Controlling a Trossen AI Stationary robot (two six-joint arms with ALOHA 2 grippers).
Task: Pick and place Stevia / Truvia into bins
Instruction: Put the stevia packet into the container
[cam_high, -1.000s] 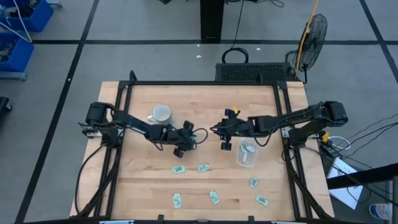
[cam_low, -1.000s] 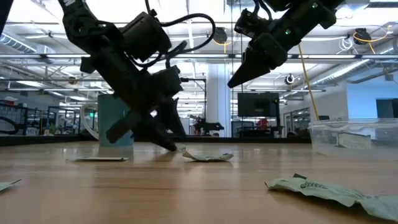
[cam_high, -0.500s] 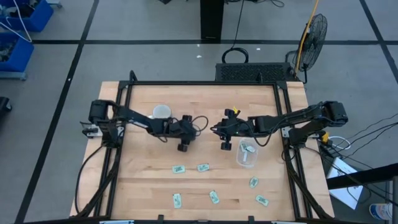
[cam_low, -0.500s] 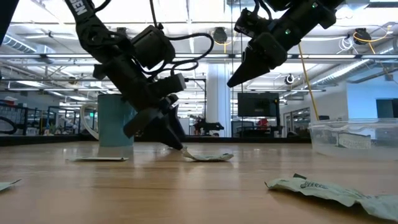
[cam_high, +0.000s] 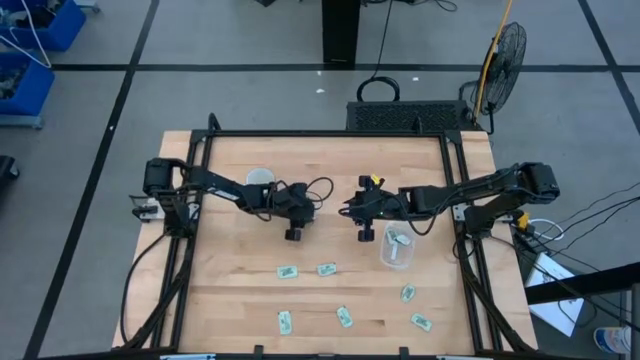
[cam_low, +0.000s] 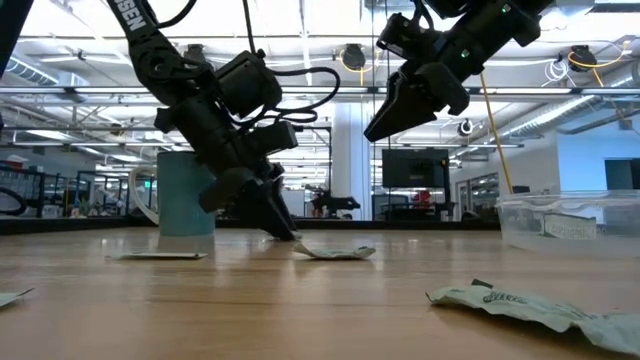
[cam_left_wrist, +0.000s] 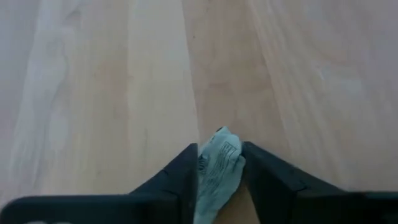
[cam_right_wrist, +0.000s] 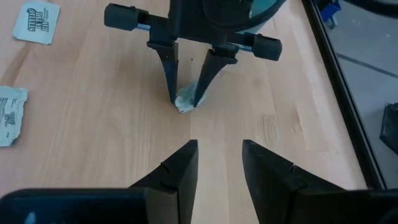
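My left gripper (cam_high: 303, 222) stands near the table's middle, fingers pointing down, closing on a crumpled pale green and white Stevia packet (cam_left_wrist: 217, 165), which also shows in the right wrist view (cam_right_wrist: 185, 103). My right gripper (cam_right_wrist: 219, 163) is open and hangs above the table (cam_low: 375, 130) a little to the right of it, facing it. The clear bin (cam_high: 397, 248) sits right of centre with packets inside. Several more packets lie flat toward the near edge (cam_high: 288, 271) (cam_high: 326, 269) (cam_high: 345, 316). My left gripper is closing on the crumpled packet (cam_left_wrist: 219, 155) between its two fingers (cam_right_wrist: 169, 74), coming from above and pointing down. The packet sticks out a little past the fingertips. Its lower end (cam_right_wrist: 184, 107) is at the table top; I cannot tell whether it is lifted clear.
A teal mug (cam_high: 260, 179) stands behind the left arm toward the far left. Loose packets lie near the near edge (cam_high: 285, 321) (cam_high: 408, 293) (cam_high: 421, 322). One packet (cam_low: 335, 252) lies between the left gripper's fingers. Bare wood stretches between the two grippers.
My left gripper has moved a little toward the table's far edge and to the right, its arm now covering part of the mug. It is closing on the packet, and its fingertips remain low over the table.
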